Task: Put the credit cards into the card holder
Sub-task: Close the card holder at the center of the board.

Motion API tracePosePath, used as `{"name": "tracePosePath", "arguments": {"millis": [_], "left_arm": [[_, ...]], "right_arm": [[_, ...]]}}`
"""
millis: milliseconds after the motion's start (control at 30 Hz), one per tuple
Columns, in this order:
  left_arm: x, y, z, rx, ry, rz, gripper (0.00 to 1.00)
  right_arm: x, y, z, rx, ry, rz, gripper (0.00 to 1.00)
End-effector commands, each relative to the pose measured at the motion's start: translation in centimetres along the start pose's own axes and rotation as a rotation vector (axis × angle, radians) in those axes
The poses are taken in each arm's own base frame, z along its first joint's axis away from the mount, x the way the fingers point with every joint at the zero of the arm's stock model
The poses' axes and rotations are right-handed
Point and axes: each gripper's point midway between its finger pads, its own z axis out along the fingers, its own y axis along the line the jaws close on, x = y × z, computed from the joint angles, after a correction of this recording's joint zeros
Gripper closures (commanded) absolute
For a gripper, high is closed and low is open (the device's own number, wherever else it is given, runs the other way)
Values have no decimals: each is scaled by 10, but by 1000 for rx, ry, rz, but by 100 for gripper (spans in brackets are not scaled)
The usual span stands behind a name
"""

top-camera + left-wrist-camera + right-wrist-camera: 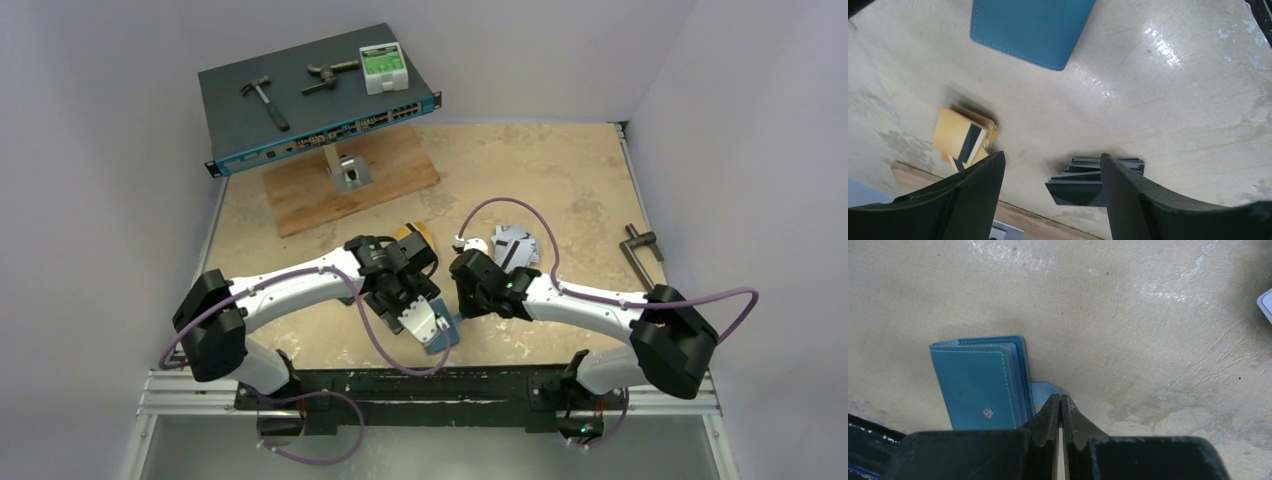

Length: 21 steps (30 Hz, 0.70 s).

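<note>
The teal card holder (980, 382) lies folded shut on the table, its silver snap showing and its small strap tab sticking out to the right. My right gripper (1060, 399) is shut, its tips right at that tab; I cannot tell if they touch it. My left gripper (1052, 159) is open and empty above the table. The card holder (1033, 30) is near it, and the gold-orange cards (960, 137) and a fanned dark grey card stack (1088, 181) lie beyond its fingers. From the top view, the card holder (447, 338) lies under my left gripper (430, 322), with the gold cards (415, 238) and the silver-grey cards (517, 245) farther back.
A network switch (320, 100) on a stand over a wooden board (350, 180) stands at the back left, carrying a hammer, a clamp and a green-white box. A metal L-shaped tool (640, 250) lies at the right edge. Walls close in on both sides.
</note>
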Motion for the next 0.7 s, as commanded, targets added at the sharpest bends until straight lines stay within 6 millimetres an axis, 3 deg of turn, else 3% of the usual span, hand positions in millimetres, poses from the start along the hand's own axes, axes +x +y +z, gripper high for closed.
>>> {"name": "tracePosePath", "arguments": {"millis": [0,200,333,533,667], "left_arm": [[10,4,-27,12,77,-216,30],[-16,8,-13,-119,-77,-193,31],[-34,13,1,-103,-125,-188,32],[-63,35,10,-129,-274,-248,57],[-81,48,12,-138,-372,-399,76]], "right_arm": [[-4,-10,-5,22,-22,-2,100],[-6,-6,-6,3,-4,8,100],[-6,-3,-6,-22,-4,25,100],[0,0,-2,-53,9,68,100],[1,0,-3,-67,3,101,100]]}}
